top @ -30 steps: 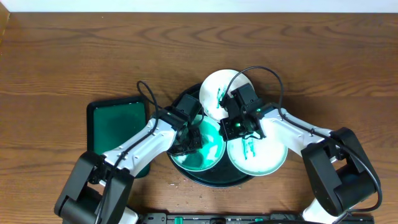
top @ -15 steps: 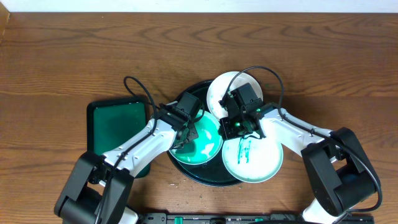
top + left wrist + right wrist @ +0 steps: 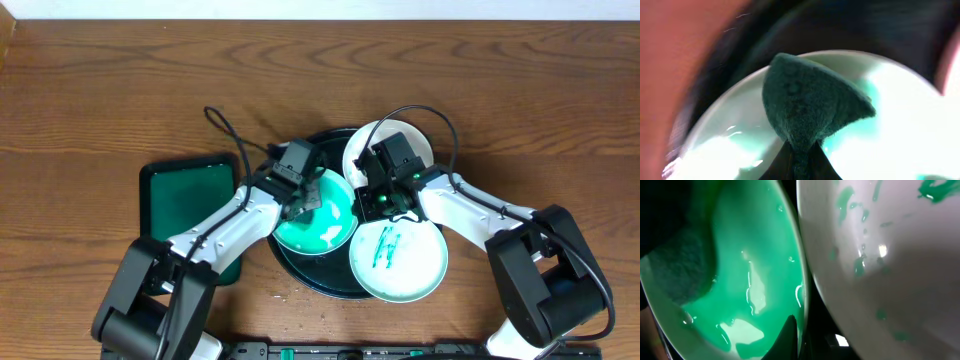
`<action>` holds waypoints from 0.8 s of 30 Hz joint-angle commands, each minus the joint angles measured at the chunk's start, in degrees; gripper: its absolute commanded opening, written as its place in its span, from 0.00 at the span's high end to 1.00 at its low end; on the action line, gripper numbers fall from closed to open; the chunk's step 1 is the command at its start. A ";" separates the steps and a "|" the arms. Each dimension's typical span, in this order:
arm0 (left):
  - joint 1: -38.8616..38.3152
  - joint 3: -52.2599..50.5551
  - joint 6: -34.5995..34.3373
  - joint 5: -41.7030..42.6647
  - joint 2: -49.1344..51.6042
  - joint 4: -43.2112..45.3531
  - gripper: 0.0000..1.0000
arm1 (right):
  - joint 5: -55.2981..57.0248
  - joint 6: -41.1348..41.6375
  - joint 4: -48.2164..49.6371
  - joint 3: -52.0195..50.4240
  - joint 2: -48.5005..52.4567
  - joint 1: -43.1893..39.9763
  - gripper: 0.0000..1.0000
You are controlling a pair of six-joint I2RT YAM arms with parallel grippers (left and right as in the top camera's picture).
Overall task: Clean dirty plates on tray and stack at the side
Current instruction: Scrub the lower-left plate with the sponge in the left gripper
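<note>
the bench (image 3: pixel 100 90) is brown wood with bold grain and a soft satin finish. the pad (image 3: pixel 805 100) pinched in my left claw (image 3: pixel 800 157) is dark green, fuzzy and rough, like matted fibre. the smeared plate (image 3: pixel 900 125) under it is smooth and glossy, coated in a wet bright-green film that throws white glints. the scribbled plate (image 3: pixel 400 262) is pale, smooth and shiny, with green streaks on its glaze. the round tray (image 3: pixel 305 280) is near-black and looks like hard plastic with a dull sheen. the rectangular tray (image 3: pixel 185 200) is green, smooth and slightly glossy. my left arm's shell (image 3: pixel 225 228) is smooth white plastic.
</note>
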 commanded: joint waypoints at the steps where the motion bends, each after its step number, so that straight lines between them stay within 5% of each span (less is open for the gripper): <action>1: 0.22 0.70 9.66 15.30 0.98 3.48 0.93 | 1.46 -1.99 -0.66 -0.39 0.42 -0.02 0.99; 14: 0.17 0.70 10.80 22.40 1.05 -3.72 0.92 | 1.46 -2.01 -1.11 -0.39 0.42 -0.02 0.99; 24: 0.94 0.70 9.99 2.25 1.05 -13.60 0.93 | 1.46 -1.99 -1.25 -0.39 0.42 -0.02 0.99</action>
